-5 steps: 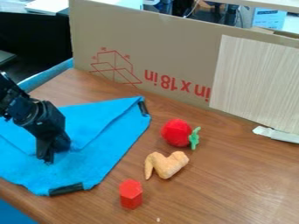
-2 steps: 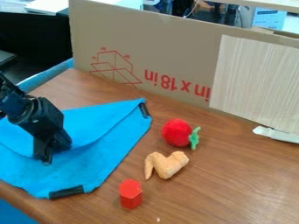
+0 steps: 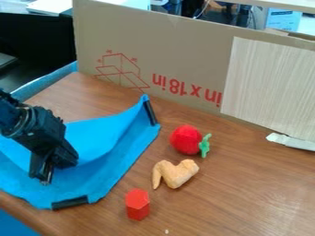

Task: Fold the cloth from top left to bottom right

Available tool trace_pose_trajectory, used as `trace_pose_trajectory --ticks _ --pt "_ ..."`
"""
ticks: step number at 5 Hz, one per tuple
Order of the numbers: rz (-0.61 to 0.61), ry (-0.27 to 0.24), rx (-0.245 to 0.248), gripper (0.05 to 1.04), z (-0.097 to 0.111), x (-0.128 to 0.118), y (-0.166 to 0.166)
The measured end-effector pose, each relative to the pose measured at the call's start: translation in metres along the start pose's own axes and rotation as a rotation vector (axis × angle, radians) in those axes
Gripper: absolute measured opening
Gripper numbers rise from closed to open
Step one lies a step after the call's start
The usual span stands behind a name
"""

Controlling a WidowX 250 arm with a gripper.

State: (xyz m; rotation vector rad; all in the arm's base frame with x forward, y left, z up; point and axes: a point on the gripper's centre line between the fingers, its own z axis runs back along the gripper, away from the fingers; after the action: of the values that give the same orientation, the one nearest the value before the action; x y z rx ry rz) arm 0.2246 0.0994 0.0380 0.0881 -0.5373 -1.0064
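Observation:
The black gripper hangs at the left of the camera view, low over the middle of the blue cloth. A folded-over flap of the cloth runs from beside the gripper to the back right corner, which stands raised with a black strip along it. Another black strip marks the front corner, lying flat. The arm hides part of the cloth's left side and whatever part of the flap is at the gripper.
Right of the cloth lie a red toy fruit with a green stem, a tan toy chicken wing and a red hexagonal block. A tall cardboard panel stands along the table's back edge.
The gripper has shifted slightly down in the view. The cloth's back right corner has risen and its black strip is more upright, while the flap bows more. The toys have not moved.

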Motion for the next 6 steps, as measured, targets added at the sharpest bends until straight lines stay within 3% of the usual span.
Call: trace_pose_trajectory --ticks 2,3,5,6 --pt "-0.018 0.017 -0.023 0.066 0.000 0.009 -0.025" --pt "-0.001 0.023 -0.023 0.205 -0.007 0.008 -0.025" --pt "0.082 -0.038 -0.053 0.767 -0.002 0.002 -0.017" --pt "0.097 -0.070 -0.110 0.991 0.009 -0.001 -0.009"
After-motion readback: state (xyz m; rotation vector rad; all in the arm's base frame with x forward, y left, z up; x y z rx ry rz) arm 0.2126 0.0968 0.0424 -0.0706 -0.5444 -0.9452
